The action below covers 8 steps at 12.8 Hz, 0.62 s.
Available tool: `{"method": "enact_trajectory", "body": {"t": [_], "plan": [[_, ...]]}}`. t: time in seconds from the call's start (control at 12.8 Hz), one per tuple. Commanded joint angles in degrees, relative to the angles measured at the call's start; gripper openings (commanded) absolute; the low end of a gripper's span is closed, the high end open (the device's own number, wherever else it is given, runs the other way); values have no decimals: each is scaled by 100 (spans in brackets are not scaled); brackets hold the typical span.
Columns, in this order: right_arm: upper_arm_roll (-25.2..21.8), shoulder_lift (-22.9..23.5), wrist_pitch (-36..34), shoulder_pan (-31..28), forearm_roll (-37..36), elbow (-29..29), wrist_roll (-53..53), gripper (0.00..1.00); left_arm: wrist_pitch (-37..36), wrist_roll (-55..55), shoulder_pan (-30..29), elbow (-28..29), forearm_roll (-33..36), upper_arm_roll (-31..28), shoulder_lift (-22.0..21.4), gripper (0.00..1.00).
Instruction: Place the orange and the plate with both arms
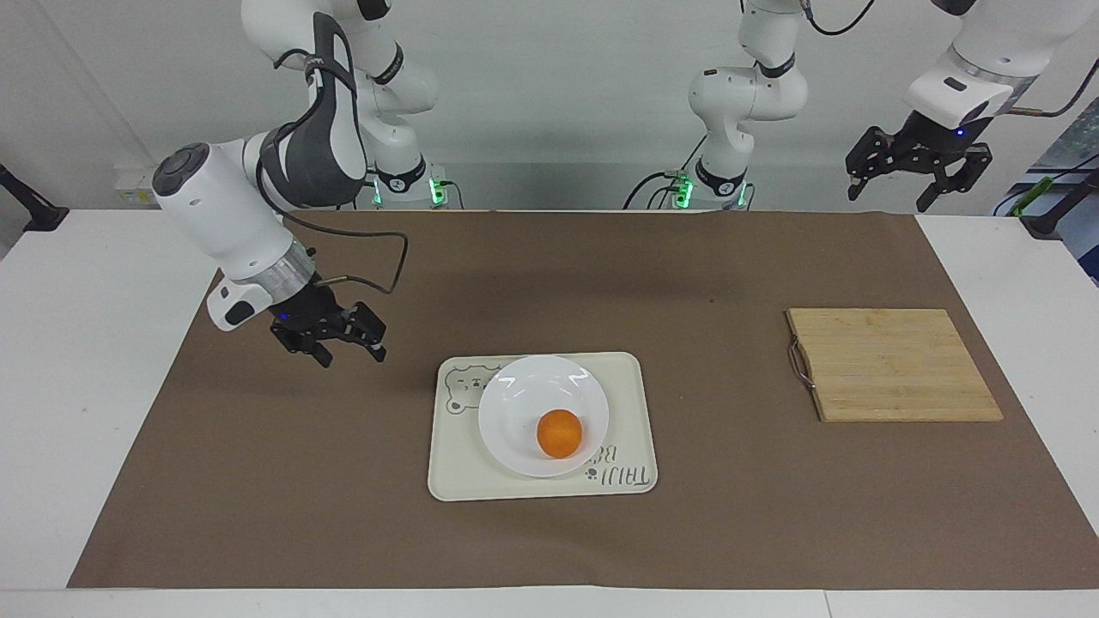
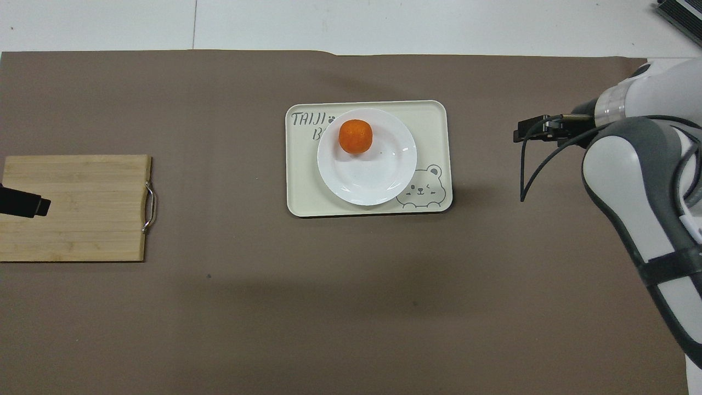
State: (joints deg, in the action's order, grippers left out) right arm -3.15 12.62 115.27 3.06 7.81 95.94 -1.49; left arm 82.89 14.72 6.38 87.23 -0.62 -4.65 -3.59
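Observation:
The white plate [image 1: 524, 403] lies on the cream tray [image 1: 631, 378], with the orange [image 1: 559, 433] in it, on the side farther from the robots. In the overhead view, the plate [image 2: 378, 175] and the orange [image 2: 355, 136] show on the tray [image 2: 433, 120]. My right gripper [image 1: 352, 348] is open and empty. It hangs above the brown mat, apart from the tray toward the right arm's end; in the overhead view [image 2: 535, 129] it shows along with its wrist. My left gripper [image 1: 893, 193] is open, empty and raised high at the left arm's end, where the arm waits.
A wooden cutting board [image 1: 893, 365] with a metal handle lies toward the left arm's end; in the overhead view the left gripper's tip [image 2: 22, 201] shows over the board [image 2: 77, 208]. A brown mat [image 1: 549, 275] covers the table.

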Motion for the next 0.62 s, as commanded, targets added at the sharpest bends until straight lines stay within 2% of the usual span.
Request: {"method": "enact_trajectory", "body": {"t": [0.0,0.39,0.55], "plan": [[16,-364,-424,-33,-814,-22,175,100,-19,48,-58,4,71,43,-28,100],[-80,-1111,-1329,-209,-877,-22,141,100,-19,48,-58,4,71,43,-28,100],[-98,-1278,-1699,-218,-869,-101,132,100,-19,48,-58,4,71,43,-28,100]]}}
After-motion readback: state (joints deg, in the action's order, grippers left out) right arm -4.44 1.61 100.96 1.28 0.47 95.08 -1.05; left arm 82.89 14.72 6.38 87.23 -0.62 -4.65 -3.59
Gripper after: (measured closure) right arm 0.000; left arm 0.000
